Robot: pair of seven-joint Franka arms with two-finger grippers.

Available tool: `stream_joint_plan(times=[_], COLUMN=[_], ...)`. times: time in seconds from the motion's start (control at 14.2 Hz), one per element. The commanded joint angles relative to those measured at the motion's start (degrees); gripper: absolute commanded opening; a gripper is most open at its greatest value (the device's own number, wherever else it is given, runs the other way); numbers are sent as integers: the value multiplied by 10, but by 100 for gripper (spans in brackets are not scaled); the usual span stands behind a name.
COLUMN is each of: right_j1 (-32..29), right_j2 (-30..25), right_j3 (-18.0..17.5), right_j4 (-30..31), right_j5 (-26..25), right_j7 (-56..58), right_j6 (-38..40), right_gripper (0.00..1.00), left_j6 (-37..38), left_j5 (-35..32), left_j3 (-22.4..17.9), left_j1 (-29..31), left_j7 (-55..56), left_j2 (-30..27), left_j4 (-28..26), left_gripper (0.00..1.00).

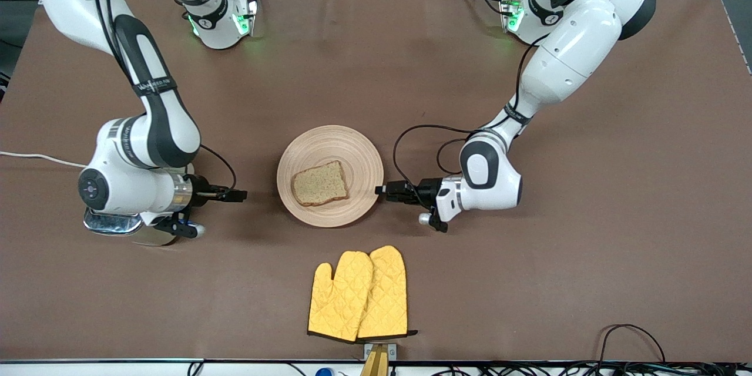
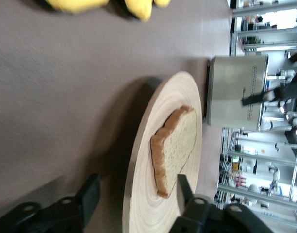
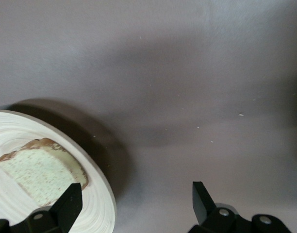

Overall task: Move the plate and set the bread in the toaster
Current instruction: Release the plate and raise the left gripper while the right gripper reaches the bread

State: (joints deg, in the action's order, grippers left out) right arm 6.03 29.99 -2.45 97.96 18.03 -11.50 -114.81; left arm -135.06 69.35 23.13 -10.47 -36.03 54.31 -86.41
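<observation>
At the right arm's end of the table, toaster (image 1: 114,224) mostly hidden under the right arm. Right gripper (image 1: 238,194) beside it, raised well above the table, fingers spread wide and empty — waiting, probably, for the bread. Toward mid-table, plate (image 1: 330,175) flat, carrying bread (image 1: 320,183) within reach of both arms. Left gripper (image 1: 383,190) at the plate's rim, fingers parted astride the edge, clamping nothing — seemingly a plate-moving hold just let go. Oven mitts (image 1: 359,295) nearer the front camera.
</observation>
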Motion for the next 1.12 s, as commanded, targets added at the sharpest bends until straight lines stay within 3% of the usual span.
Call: stream_joint_plan(times=[0.0,0.35,0.56,0.7,1.05], right_j1=[38,97,103,105,160], right_j2=[-25,-23,-63,-92,-105], right_j3=[3,3,2,1,3], right_j4=[36,46,114,145,187], right_j5=[13,13,12,12,12], right_j7=[-46,-115,-113,-113,-115], right_j6=[-37,-97,-190,-222,-256], right_gripper=[100,100,100,100,100], left_j6=[-2,38,95,136,257], left_j5=[-57,-277,-375,-478,-667], left_j3=[-23,-28,-29,-28,-29], left_j1=[4,73,115,140,149], left_j7=[99,262,309,345,450], left_j2=[-53,-125,-181,-217,-319], left_j4=[-10,-7,-4,1,11], left_gripper=[100,100,100,100,100])
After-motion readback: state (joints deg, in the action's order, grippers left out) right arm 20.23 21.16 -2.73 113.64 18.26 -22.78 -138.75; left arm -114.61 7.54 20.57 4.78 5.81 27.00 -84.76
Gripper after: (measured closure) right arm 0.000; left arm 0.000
